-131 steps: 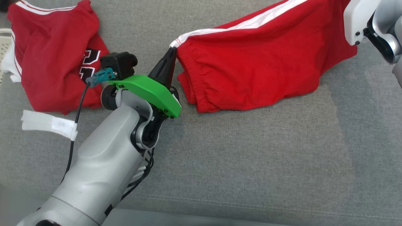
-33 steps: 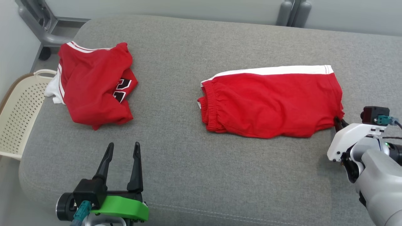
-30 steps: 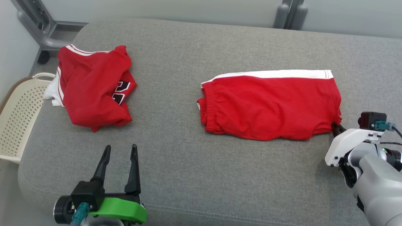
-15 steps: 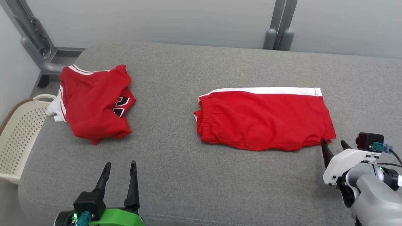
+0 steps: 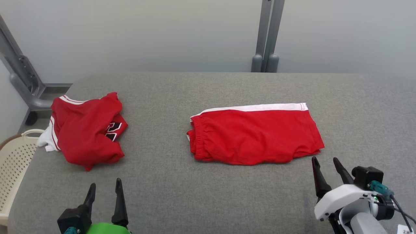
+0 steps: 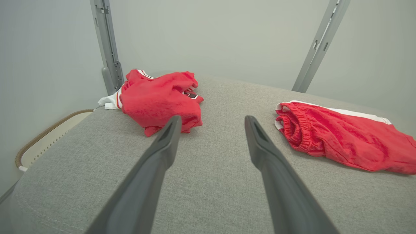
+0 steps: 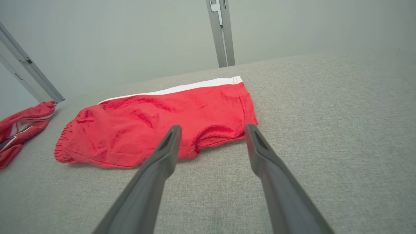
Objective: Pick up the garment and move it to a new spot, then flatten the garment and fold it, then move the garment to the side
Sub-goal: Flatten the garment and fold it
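Standing spread with nothing between its two dark fingers, the right gripper (image 5: 324, 159) hovers just off the near right corner of the red shorts (image 5: 256, 136), not touching the cloth. From where I stand that corner sits at about eleven o'clock from the fingertips. The hem there looks slightly rumpled, so I take the claw to be parked where it can reach back for that corner. The left gripper (image 5: 105, 182) is likewise wide apart and empty, low at the near edge of the grey cushion (image 5: 208, 195), with bare fabric under it and the shorts off at about two o'clock.

The shorts lie flat near the middle of the cushion, waistband toward nine o'clock, leg hems toward three, white side stripe along the far edge at twelve. They seem doubled leg over leg, which I judge to be the flattening done and a cross fold not yet made.

A crumpled red jersey (image 5: 84, 130) sits well apart at the nine o'clock end, its white trim reaching the cushion's edge, with a perforated cream basket (image 5: 13, 159) just beyond that edge. Open cushion runs on every side of the shorts, widest toward three o'clock and along the near edge at six. Grey posts (image 5: 266, 35) stand behind at twelve, clear of the work.
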Controlling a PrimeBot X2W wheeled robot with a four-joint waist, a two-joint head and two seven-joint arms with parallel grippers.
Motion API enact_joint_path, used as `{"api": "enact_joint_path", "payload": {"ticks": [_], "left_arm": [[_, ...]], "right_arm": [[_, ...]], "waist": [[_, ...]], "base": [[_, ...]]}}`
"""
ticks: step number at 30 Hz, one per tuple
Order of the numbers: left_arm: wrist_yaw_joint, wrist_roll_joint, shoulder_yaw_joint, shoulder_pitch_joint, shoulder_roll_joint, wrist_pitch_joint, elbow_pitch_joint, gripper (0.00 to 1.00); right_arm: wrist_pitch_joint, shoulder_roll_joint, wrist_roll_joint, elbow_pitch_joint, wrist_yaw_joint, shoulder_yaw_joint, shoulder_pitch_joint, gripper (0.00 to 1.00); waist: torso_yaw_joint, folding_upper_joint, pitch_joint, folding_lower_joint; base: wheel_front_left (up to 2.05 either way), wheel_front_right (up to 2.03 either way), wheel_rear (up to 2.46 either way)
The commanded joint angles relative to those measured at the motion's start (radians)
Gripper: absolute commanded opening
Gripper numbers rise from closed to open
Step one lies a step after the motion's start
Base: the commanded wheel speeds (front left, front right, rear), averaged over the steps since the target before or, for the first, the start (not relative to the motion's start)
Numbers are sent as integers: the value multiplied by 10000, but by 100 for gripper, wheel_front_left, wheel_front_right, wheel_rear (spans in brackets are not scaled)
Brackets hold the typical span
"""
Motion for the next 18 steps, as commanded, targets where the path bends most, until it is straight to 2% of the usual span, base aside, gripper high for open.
{"api": "enact_joint_path", "payload": {"ticks": [1,9,18], "left_arm": [[44,-76,76,170,133,62,1,100],[-173,-125,-20,393,498,375,231,100],[-163,-314,62,746,591,330,269,100]], "right_arm": [[-25,32,-241,-342,-10,12,314,100],[283,454,-1040,-2491,-11,187,1811,100],[782,518,-1365,-3517,-11,163,2737,100]], "waist": [[-184,0,-161,1],[-400,0,-338,1],[-563,0,-564,1]], "base": [[0,0,0],[0,0,0],[0,0,0]]}}
